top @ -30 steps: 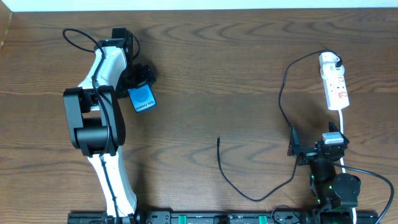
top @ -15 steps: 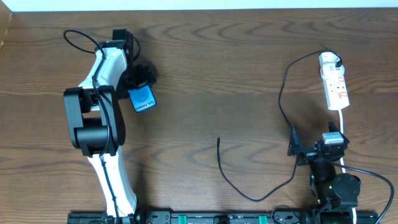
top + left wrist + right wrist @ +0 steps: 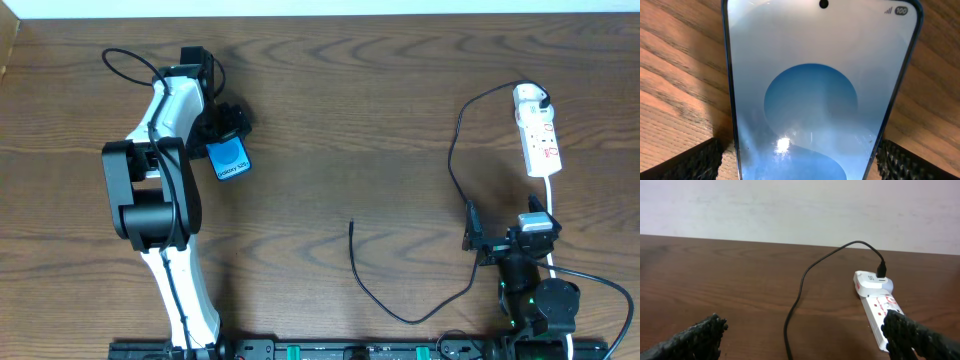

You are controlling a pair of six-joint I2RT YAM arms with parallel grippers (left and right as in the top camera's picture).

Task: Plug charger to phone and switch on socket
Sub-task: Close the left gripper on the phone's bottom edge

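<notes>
The phone (image 3: 231, 160) lies flat on the wooden table at the left, its blue screen (image 3: 815, 100) filling the left wrist view. My left gripper (image 3: 224, 140) (image 3: 802, 165) is open and straddles the phone's middle, with a small gap between each finger and the phone's edge. The socket (image 3: 540, 140) (image 3: 880, 307) lies at the far right, with the charger's white plug head (image 3: 530, 97) (image 3: 872, 282) plugged into its far end. The black charger cable (image 3: 455, 150) (image 3: 790, 325) loops down and ends in a free tip (image 3: 351, 224) mid-table. My right gripper (image 3: 505, 238) (image 3: 807, 335) is open and empty, just short of the socket.
The socket's thick white cord (image 3: 552, 200) runs down past the right arm's base (image 3: 540, 300). The left arm (image 3: 160, 190) stretches along the left side of the table. A pale wall (image 3: 800, 205) stands behind the far table edge.
</notes>
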